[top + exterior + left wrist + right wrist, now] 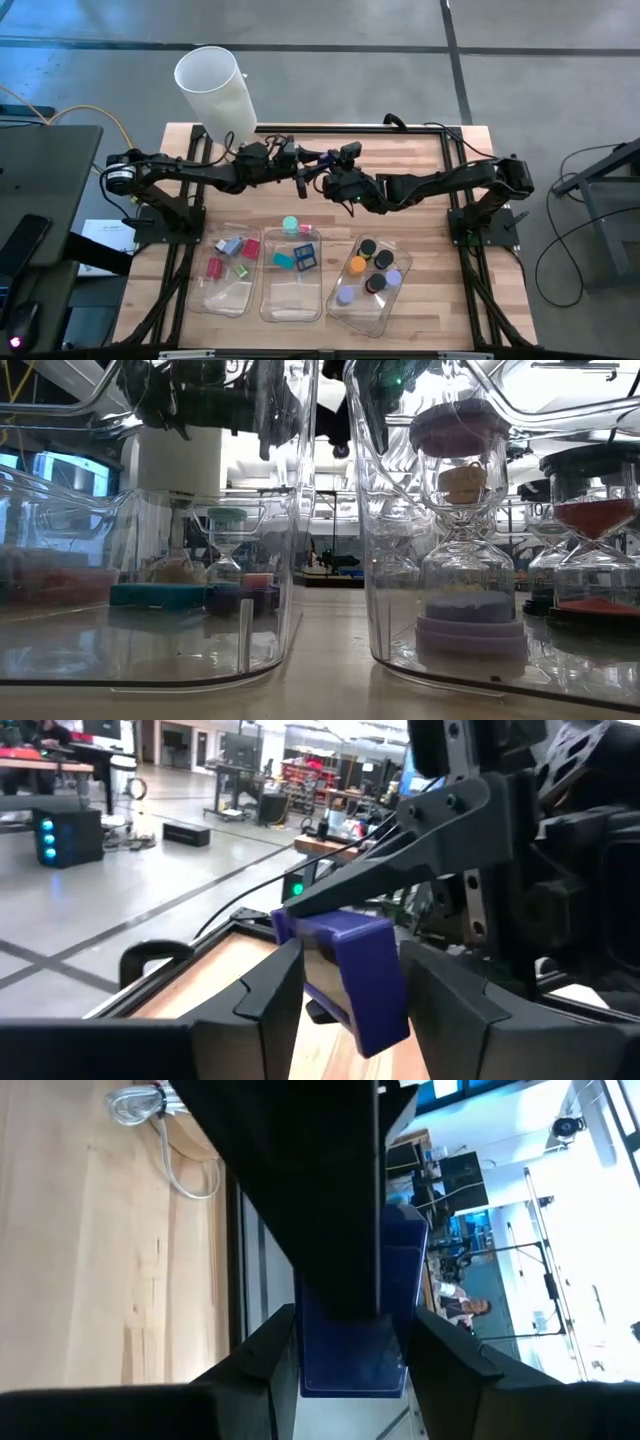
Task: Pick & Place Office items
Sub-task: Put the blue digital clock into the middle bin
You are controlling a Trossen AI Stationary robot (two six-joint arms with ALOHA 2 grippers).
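A blue block point(350, 970) hangs in the air between my two grippers, which meet tip to tip over the middle of the table, on the far side of the trays. My left gripper point(301, 182) point(350, 958) comes from the table's left and my right gripper point(324, 182) point(352, 1323) from its right. The right one is shut on the block point(350, 1350); the left is still closing on it. Other office items lie in three clear trays: red and pink cubes point(250, 248), teal and blue blocks point(296, 257), and round black, orange and purple caps point(368, 268). My left gripper is closing its two fingers around the blue block, by the end point(325, 985) nearest that arm. The fingers come level from the table's left. The block is lifted clear of the table. My right gripper pinches the same block between its two fingers point(440, 1360), by its opposite end point(320, 1360). They come level from the table's right. The left arm's dark finger crosses in front of the block's other end.
A tall white cylinder point(215, 88) stands at the far left of the table. The left tray point(205, 290), middle tray point(290, 300) and right tray point(365, 315) sit side by side along the near half. Bare wood point(400, 150) lies beyond the arms.
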